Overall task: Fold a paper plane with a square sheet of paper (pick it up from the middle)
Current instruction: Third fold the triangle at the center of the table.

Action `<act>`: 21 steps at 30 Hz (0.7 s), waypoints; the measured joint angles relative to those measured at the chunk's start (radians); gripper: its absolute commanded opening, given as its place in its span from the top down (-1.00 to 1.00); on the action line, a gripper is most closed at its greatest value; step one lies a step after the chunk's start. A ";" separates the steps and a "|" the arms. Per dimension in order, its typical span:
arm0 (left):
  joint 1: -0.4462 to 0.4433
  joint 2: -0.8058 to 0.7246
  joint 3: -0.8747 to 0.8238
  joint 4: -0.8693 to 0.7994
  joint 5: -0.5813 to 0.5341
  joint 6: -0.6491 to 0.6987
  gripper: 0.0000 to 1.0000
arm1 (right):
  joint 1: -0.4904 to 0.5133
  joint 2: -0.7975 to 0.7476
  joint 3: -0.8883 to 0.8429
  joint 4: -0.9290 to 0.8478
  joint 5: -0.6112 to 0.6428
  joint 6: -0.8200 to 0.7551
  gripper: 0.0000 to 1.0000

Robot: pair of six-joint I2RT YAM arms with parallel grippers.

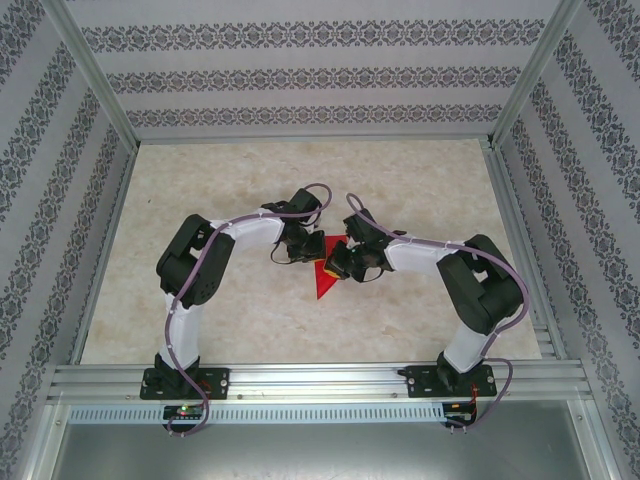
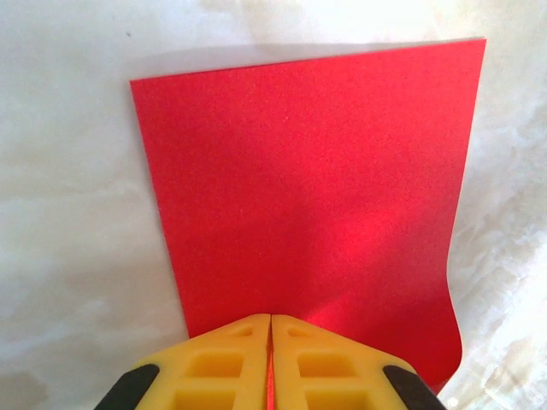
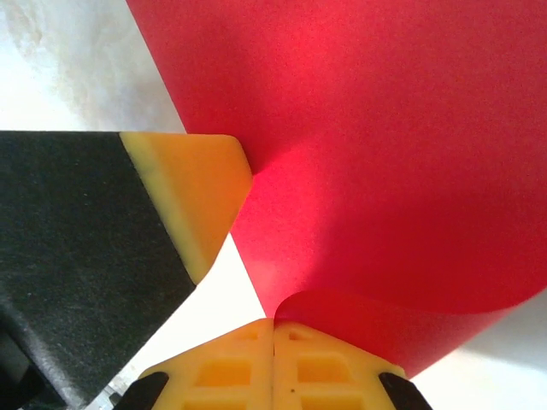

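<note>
The square sheet of paper point(image 2: 308, 188) is sitting at the middle of the table point(image 1: 420, 190), between the two grippers, and is showing its bright red face in every view. The left gripper point(image 2: 270, 318) is slightly open, not yet clamping it: seen from the left wrist, its yellow fingers point(image 2: 214, 363) are standing close together around the sheet's near edge, with a thin red line showing in the seam between them. The sheet is spreading away from the tips over the pale marbled table, its far edge running straight and its right edge bowing in a soft curve. The right gripper point(image 3: 273, 323) is standing closed, its jaws meeting with no gap. A curled lip of the red sheet is running right into its tips, so it is pinching the paper there, though how far the paper is reaching between the pads is hard to make out. In the right wrist view one yellow and black finger point(image 3: 192, 188) of the left gripper is coming in from the left and touching the sheet, which is being cut off by the top and right borders. From above, the two grippers are crowding just beside each other and hiding most of the paper, leaving a red triangular corner pointing toward the arm bases; whether that corner is resting on the table or hanging off it I cannot tell
</note>
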 measured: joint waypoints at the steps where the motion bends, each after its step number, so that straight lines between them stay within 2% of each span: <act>1: 0.000 0.000 0.000 0.000 0.000 0.001 0.77 | 0.000 0.002 0.001 0.000 0.000 -0.003 0.94; 21: 0.000 0.000 0.000 0.000 0.003 0.002 0.77 | 0.013 0.052 0.033 -0.013 0.000 -0.061 0.93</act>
